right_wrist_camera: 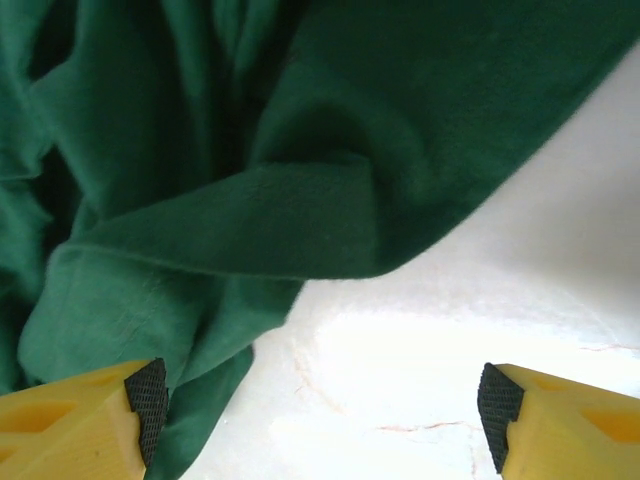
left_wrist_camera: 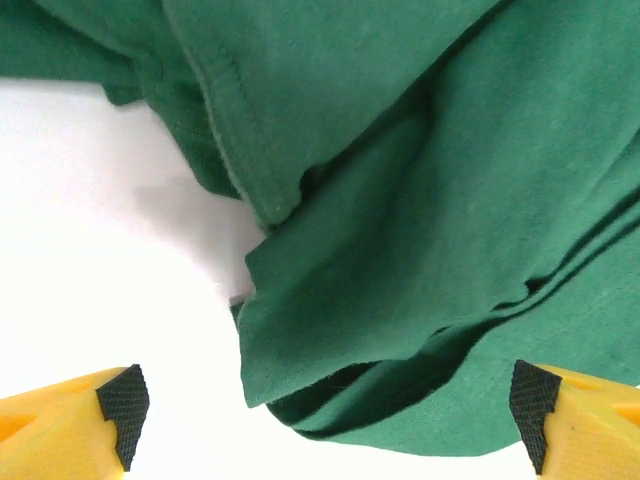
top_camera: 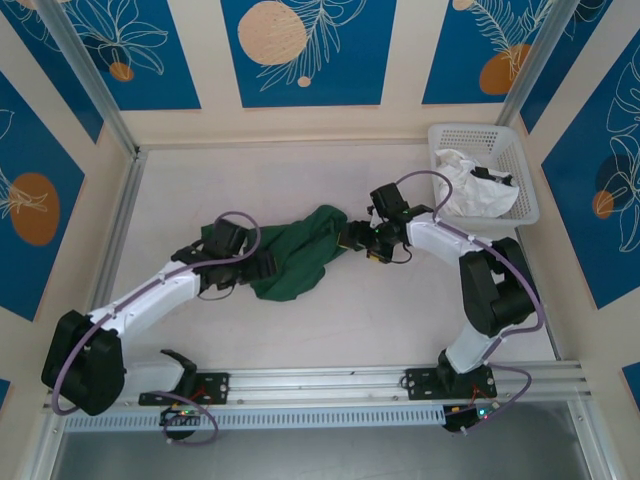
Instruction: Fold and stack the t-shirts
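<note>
Squarely between left tool (top_camera: 264,266), right tool (top_camera: 352,238), green t-shirt (top_camera: 300,252)

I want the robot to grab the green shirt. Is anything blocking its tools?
No, nothing visible is in the way. The left tool and right tool are both open right at the green shirt, which lies crumpled on the table.

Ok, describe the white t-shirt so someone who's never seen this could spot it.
At the far right corner of the table sits a white lattice basket. The white t-shirt lies crumpled inside it, unlike the green t-shirt bunched mid-table.
</note>
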Available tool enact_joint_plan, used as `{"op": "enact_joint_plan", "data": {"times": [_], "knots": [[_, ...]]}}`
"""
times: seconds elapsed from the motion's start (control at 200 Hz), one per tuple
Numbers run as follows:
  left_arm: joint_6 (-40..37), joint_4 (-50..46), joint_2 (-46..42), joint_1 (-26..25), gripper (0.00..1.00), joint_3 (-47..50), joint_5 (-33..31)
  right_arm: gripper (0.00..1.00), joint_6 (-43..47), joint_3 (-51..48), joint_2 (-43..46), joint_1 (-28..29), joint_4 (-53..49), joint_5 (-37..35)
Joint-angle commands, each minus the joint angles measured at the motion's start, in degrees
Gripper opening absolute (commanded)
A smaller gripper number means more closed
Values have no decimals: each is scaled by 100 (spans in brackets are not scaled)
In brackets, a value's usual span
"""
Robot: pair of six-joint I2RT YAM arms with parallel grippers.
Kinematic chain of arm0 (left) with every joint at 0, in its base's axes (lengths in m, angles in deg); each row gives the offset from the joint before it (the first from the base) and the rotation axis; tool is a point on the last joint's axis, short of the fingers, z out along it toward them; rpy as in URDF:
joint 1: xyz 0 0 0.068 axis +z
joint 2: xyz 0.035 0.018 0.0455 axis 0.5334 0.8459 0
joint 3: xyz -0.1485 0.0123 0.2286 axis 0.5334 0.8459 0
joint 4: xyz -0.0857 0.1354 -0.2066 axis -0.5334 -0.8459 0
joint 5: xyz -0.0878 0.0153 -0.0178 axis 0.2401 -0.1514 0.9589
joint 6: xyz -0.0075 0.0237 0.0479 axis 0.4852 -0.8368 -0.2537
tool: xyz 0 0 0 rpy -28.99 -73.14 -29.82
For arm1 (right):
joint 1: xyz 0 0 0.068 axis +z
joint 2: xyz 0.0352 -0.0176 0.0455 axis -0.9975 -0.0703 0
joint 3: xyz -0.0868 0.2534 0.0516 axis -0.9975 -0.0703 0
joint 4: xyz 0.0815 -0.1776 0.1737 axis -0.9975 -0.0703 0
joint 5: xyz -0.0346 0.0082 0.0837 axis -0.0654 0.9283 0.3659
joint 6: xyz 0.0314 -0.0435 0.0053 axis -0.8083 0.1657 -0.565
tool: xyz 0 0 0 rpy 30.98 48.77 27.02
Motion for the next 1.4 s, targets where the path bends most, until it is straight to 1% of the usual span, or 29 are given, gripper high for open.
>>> {"op": "enact_joint_plan", "data": {"times": [0.0, 0.11, 0.215, 0.24, 0.285, 0.395, 0.475, 0.55, 0.575, 0.6, 0.755, 0.8, 0.865, 0.92, 0.985, 1.02, 1.035, 1.055, 1.105, 1.235, 1.395], "knots": [[407, 628, -179, 28, 91, 474, 259, 83, -394, 9, 21, -121, -46, -339], [421, 1342, 57, 32, 80, 804, 649, 82, -557, -80, -37, -260, 206, -289], [302, 1664, 339, 33, 70, 738, 727, 80, -545, 135, -298, -287, 254, -56], [279, 1689, 399, 36, 67, 704, 700, 79, -537, 209, -376, -286, 214, -29], [207, 1738, 473, 45, 55, 632, 680, 78, -538, 338, -494, -292, 114, -115], [26, 1797, 615, 54, 32, 490, 654, 76, -642, 423, -567, -456, 3, -450], [-105, 1749, 663, 58, 16, 395, 574, 72, -600, 537, -635, -581, -54, -688], [-202, 1661, 615, 55, 3, 349, 447, 71, -446, 882, -849, -613, -344, -934], [-228, 1629, 589, 58, 0, 339, 419, 67, -406, 1000, -941, -633, -429, -910], [-249, 1588, 553, 54, 0, 326, 387, 62, -359, 1077, -1009, -676, -439, -840], [-409, 1366, 227, 54, 0, 297, 167, 59, -372, 1343, -1271, -913, -414, -865], [-447, 1325, 130, 57, 0, 305, 142, 55, -298, 1435, -1365, -975, -336, -764], [-498, 1257, 22, 54, 0, 290, 142, 53, -187, 1696, -1595, -978, -436, -754], [-538, 1184, -50, 54, 0, 271, 114, 46, -107, 1945, -1801, -990, -612, -740], [-588, 1109, -120, 54, 0, 242, 66, 44, -91, 2141, -2005, -989, -715, -693], [-608, 1087, -155, 56, 0, 244, 42, 38, -78, 2225, -2108, -1000, -764, -638], [-611, 1075, -167, 56, 0, 236, 31, 37, -74, 2261, -2142, -1011, -791, -617], [-620, 1064, -189, 56, 0, 231, 9, 33, -73, 2299, -2191, -1013, -817, -599], [-642, 1040, -230, 55, 0, 226, -6, 29, -97, 2368, -2260, -1044, -889, -557], [-672, 992, -319, 54, 0, 198, -25, 26, -93, 2328, -2282, -1068, -826, -396], [-693, 965, -395, 56, 0, 158, -27, 1, -6, 2168, -2135, -1040, -609, -230]]}}
